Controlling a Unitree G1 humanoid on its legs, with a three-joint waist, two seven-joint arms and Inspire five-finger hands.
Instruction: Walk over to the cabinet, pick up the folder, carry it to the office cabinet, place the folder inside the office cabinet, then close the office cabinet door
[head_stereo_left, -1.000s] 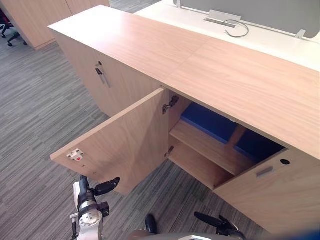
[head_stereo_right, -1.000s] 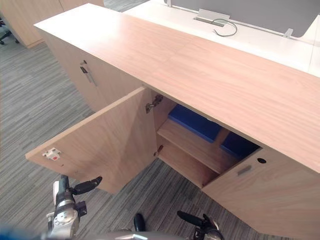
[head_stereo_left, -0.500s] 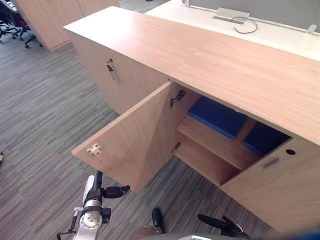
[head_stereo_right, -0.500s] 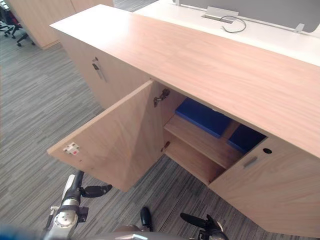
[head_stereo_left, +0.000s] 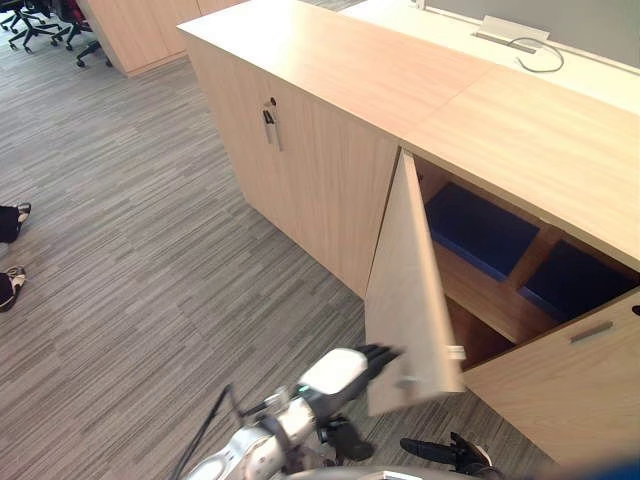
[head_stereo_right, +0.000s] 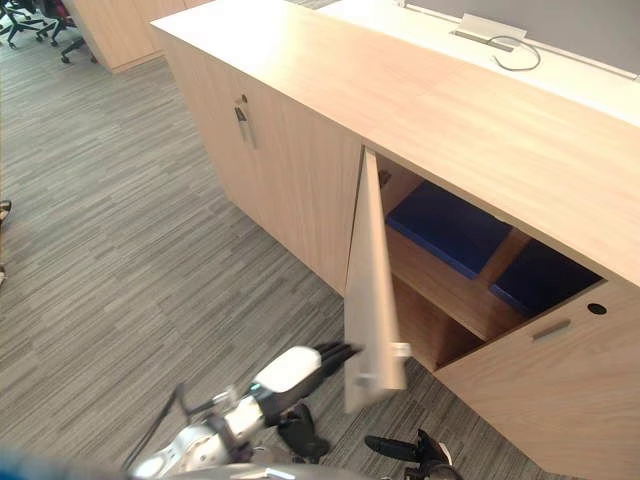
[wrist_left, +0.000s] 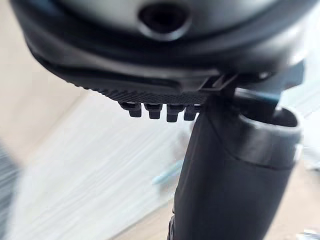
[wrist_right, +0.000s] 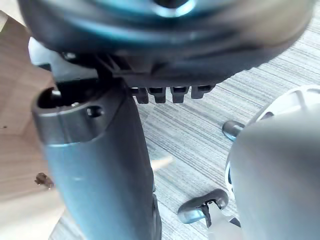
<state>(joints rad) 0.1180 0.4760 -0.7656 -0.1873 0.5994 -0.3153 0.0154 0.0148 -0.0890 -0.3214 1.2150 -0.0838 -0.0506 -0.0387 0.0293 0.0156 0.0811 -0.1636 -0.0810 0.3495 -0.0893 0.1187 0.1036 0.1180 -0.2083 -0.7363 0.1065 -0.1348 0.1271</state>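
Observation:
The office cabinet is long and light wood. Its door stands half shut and shows nearly edge-on. Inside, a blue folder lies flat on the shelf, with a second blue folder to its right. My left hand is low beside the door, its straight fingers against the door's outer face near the free edge. It is open. My right hand hangs low in front of the cabinet, open and holding nothing.
A closed door with a metal handle is left of the open one. A lower right door is shut. A person's shoes are on the carpet at far left. Office chairs and another cabinet stand beyond.
The door has swung from wide open to about half shut. My left hand has risen from below the door onto its outer face. The view has shifted leftward.

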